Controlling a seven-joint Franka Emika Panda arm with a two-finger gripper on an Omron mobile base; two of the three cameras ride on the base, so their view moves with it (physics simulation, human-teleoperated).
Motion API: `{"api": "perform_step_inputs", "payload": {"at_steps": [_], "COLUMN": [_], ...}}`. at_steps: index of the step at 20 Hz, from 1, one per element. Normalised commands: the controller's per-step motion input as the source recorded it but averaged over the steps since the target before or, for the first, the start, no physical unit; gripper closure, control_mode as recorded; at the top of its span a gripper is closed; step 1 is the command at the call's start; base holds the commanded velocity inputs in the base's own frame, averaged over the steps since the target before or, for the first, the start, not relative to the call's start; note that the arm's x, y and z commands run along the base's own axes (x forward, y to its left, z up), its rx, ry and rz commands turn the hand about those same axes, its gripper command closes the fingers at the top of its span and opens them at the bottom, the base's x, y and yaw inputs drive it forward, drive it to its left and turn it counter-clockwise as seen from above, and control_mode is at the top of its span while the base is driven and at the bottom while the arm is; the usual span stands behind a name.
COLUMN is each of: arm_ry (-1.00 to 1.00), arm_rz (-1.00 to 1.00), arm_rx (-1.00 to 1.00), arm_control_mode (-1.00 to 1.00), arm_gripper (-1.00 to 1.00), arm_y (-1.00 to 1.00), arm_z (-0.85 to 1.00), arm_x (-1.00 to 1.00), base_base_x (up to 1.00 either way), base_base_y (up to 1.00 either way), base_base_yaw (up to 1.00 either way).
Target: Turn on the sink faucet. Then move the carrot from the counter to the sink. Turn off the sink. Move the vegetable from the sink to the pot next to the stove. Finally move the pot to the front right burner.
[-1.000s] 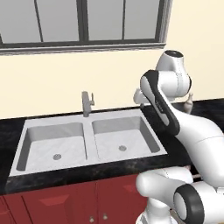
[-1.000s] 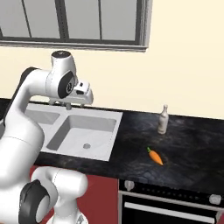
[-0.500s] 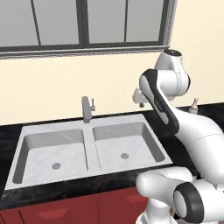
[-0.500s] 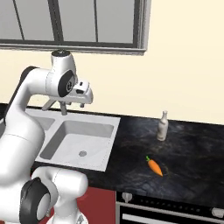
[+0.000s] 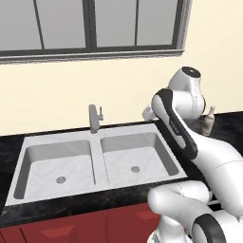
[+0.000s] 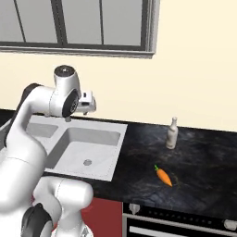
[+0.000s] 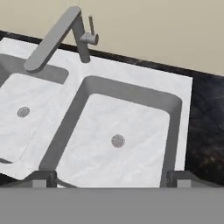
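The sink faucet [image 5: 95, 118] [image 7: 81, 38] stands upright behind the divider of the light grey double-basin sink [image 5: 97, 142] [image 6: 115, 126] [image 7: 183, 83], its spout over the left bowl and no water running. My gripper [image 7: 111, 179] hangs open above the right bowl, well short of the faucet, its fingertips [image 7: 41, 179] wide apart with nothing between them. In the base views the gripper [image 5: 148, 113] [image 6: 88, 104] hovers high over the sink's back edge. The orange carrot [image 6: 163, 176] lies on the black counter [image 6: 203, 162] right of the sink. The pot and the burner are out of view.
A pale slim bottle [image 6: 171, 133] [image 5: 207, 120] stands on the counter near the wall, behind the carrot. The stove front with round grey knobs [image 6: 134, 209] sits below the counter edge at the lower right. A window runs along the wall above.
The whole picture has shifted a little, mostly early on, so the camera moved with the base. The arm's upper part has sunk lower and the gripper stays open.
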Motion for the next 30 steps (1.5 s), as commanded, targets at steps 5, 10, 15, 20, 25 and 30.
{"api": "perform_step_inputs", "payload": {"at_steps": [5,10,15,20,25,30], "arm_ry": [-0.50,-0.43,-0.20,-0.15,-0.07,0.00], "arm_rz": [0.48,0.37,0.26,0.21,0.20,0.12], "arm_rx": [0.01,0.03,0.04,0.01,0.00,0.00], "arm_control_mode": [-1.00,-1.00,-1.00,-1.00,-1.00,-1.00], "arm_gripper": [-1.00,-1.00,-1.00,-1.00,-1.00,-1.00], "arm_y": [0.00,0.00,0.00,0.00,0.00,0.00], "arm_z": [-0.48,-0.31,-0.03,-0.03,0.00,0.00], "arm_x": [0.00,0.00,0.33,0.51,0.60,0.14], "base_base_x": [0.00,0.00,0.00,0.00,0.00,0.00], "base_base_y": [0.00,0.00,0.00,0.00,0.00,0.00], "base_base_yaw": [0.00,0.00,0.00,0.00,0.00,0.00]}}
